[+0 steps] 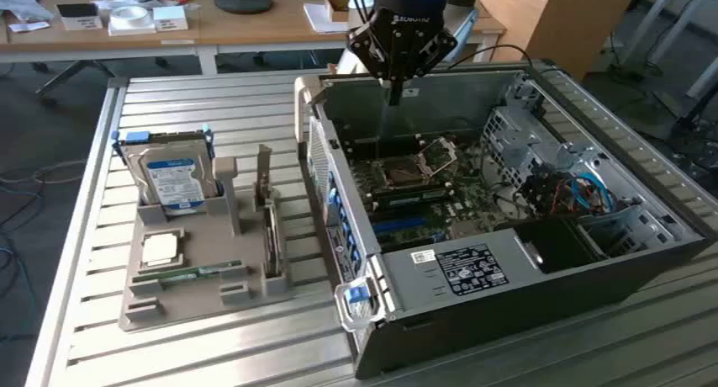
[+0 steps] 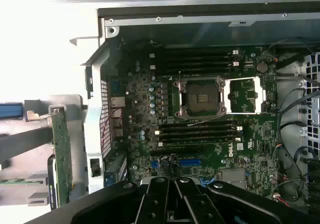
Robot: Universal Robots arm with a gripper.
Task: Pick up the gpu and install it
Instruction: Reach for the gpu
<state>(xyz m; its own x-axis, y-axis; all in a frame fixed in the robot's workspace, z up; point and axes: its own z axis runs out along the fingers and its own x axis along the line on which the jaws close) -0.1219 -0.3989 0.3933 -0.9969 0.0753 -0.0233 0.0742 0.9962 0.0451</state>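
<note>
Arm pose: the gripper [image 1: 394, 94] hangs vertically over the far end of the open computer case [image 1: 628, 261], pointing straight down, with its tips about level with the case's upper rim and above the motherboard [image 1: 438, 204]. Its jaws are pressed together and grip nothing. From the exterior view's left, a grey holder [image 1: 241, 290] sits on the slatted table [image 1: 180, 101], well apart from the gripper. It carries a silver hard drive [image 1: 171, 181] with a blue-white label. On the holder's side nearer the gripper stands the gpu [image 1: 267, 193], on edge in its slot and untouched. The case comes next, directly beneath the gripper. The exterior view supplies the gripper's height and the holder's layout. The wrist view, looking down past the closed fingers [image 2: 159, 204], supplies board detail: the open CPU socket [image 2: 200, 98] and the black memory slots [image 2: 197, 132] beside it. It also shows the gpu [image 2: 61, 154] as a green board seen edge-on, with its silver bracket [image 2: 39, 115], outside the case wall.
</note>
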